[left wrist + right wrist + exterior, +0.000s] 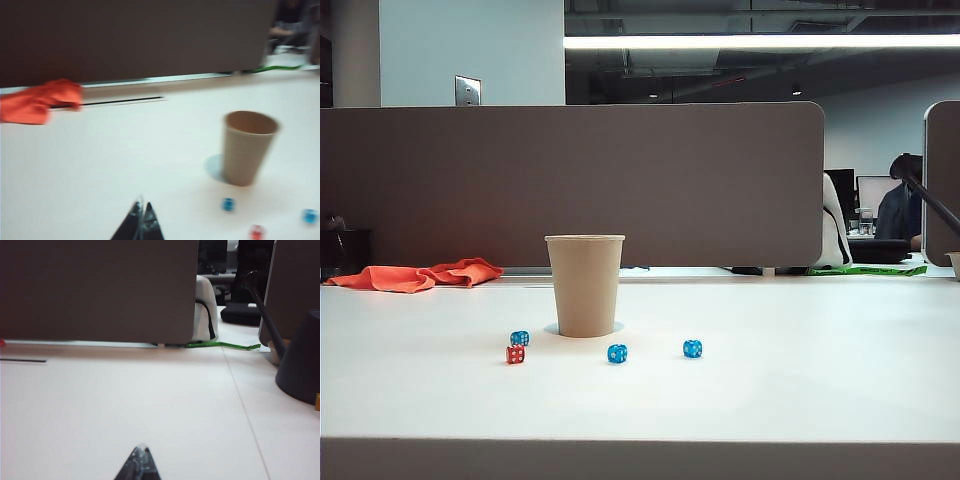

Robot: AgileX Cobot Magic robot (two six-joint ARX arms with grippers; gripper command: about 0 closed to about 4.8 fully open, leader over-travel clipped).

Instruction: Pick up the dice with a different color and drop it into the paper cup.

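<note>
The tan paper cup (pixel 585 285) stands upright in the middle of the white table (pixel 800 390). The small red die (pixel 515 354) lies in front of it to the left, touching or nearly touching a blue die (pixel 520 338). Two more blue dice (pixel 617 353) (pixel 692 348) lie to the right. The blurred left wrist view shows the cup (pixel 248 147), the red die (pixel 257 232) and two blue dice (pixel 228 204) (pixel 309 216). My left gripper (pixel 142 205) is shut and empty, well short of the dice. My right gripper (pixel 141 447) is shut, empty, over bare table. Neither gripper appears in the exterior view.
An orange cloth (pixel 415 275) lies at the back left by the grey partition (pixel 570 180). In the right wrist view a dark rounded base (pixel 302 357) with a slanted rod stands on the table's far right side, and a seam (pixel 242 400) runs across the tabletop.
</note>
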